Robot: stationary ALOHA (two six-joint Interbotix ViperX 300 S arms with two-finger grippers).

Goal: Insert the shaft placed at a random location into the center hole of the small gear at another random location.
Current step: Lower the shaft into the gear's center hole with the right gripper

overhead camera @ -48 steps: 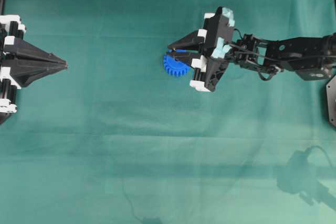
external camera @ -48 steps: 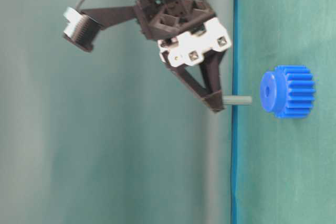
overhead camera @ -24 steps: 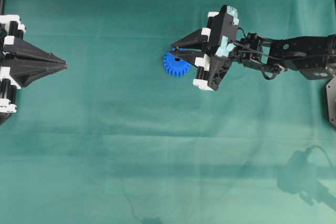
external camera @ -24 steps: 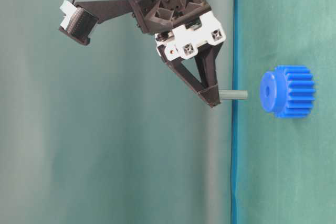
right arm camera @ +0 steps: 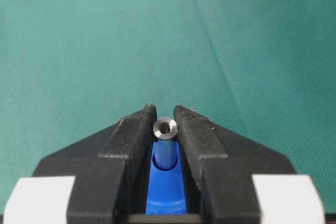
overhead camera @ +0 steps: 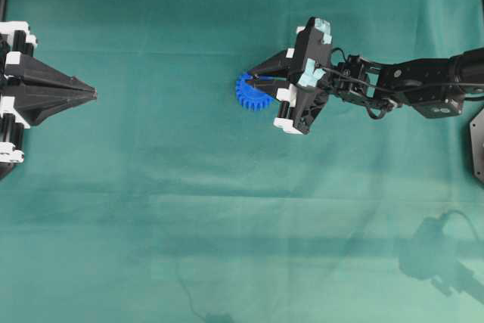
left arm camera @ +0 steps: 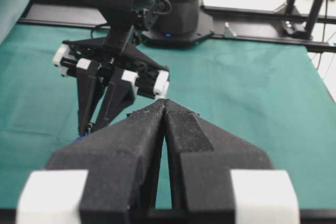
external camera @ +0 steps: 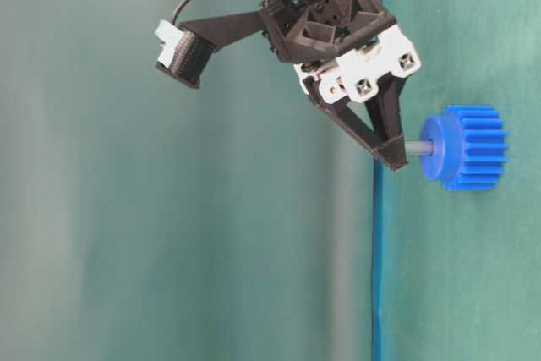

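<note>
Table, covered in green cloth, carried the work; nothing on it looked likely to shift except the gear.

Left gripper sat parked at the table's left edge, fingers pressed together on nothing.

Right gripper stood over the small gear, fingers clamped on the shaft near its upper end, lower part left free.

Small gear: blue plastic, lying flat, hub up. Judged light and rigid, teeth giving fair grip at the rim; loose on the cloth, so a sideways push would likely slide it.

Shaft: in the table-level view its tip met the hub at the center hole; depth of entry could not be told. Judged stiff, smooth metal, slippery in a pinch grip, and prone to tilt if pressed off-axis. Holding it high, square to the hole, seemed right.
</note>
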